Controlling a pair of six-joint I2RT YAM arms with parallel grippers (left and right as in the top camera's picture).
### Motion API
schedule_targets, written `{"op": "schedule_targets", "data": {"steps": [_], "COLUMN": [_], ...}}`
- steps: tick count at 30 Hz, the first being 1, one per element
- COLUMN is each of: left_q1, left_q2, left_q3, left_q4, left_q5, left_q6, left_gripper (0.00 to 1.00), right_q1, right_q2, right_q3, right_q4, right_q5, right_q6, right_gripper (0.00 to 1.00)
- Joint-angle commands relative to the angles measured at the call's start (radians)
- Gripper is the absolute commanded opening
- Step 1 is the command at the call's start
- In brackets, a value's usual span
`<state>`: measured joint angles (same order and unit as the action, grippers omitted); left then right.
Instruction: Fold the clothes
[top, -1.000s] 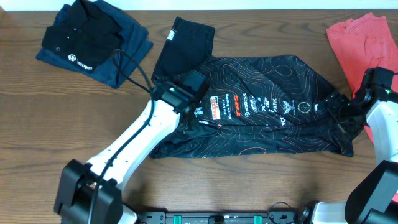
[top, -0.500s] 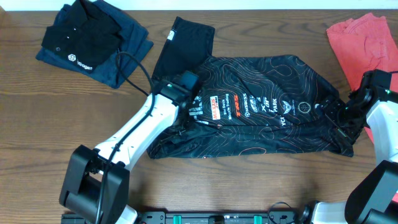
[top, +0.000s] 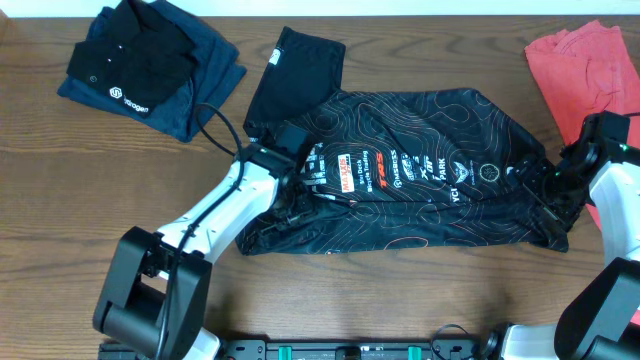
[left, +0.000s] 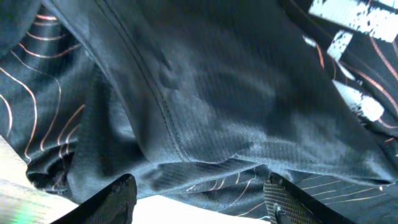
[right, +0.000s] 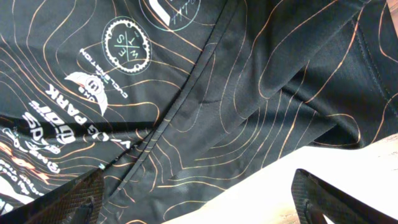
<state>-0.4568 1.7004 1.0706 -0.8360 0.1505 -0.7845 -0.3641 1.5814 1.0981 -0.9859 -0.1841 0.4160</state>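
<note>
The clothes, a black jersey (top: 420, 185) with orange-white contour lines and rows of logos, lie spread across the middle of the table, partly doubled over lengthwise. My left gripper (top: 298, 186) hovers low over its left end. In the left wrist view the dark fabric (left: 205, 93) fills the frame and the left gripper (left: 199, 182) is open, its tips at the cloth's edge with nothing pinched. My right gripper (top: 546, 186) is at the jersey's right end. In the right wrist view the right gripper (right: 199, 179) stands wide open over the hem (right: 249, 137) and bare table.
A plain black polo (top: 135, 60) with a white logo lies on a dark blue garment at the back left. A plain black piece of cloth (top: 297, 70) touches the jersey's upper left. A coral-red garment (top: 585, 70) lies at the back right, close behind the right arm.
My left arm has moved lower over the jersey's left end. The right gripper has stayed almost still and the cloth has barely moved.
</note>
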Motion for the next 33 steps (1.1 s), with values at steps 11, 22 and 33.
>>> {"op": "schedule_targets", "data": {"steps": [11,22,33], "left_q1": [0.099,0.098,0.098], "left_q2": [0.006,0.021,0.05], "left_q3": [-0.056,-0.057,-0.058], "left_q4": [0.052,0.079,0.092], "left_q5": [0.06,0.075,0.078], "left_q6": [0.071,0.081,0.081], "left_gripper": [0.67,0.66,0.58], "right_q1": [0.011,0.011,0.011], "right_q2": [0.006,0.006,0.006], "right_q3": [-0.002,-0.002,-0.002], "right_q4": [0.012,0.013,0.007], "right_q5": [-0.008,-0.012,-0.011], "right_q6": [-0.001,0.002,0.002], "right_gripper": [0.94,0.94,0.93]}}
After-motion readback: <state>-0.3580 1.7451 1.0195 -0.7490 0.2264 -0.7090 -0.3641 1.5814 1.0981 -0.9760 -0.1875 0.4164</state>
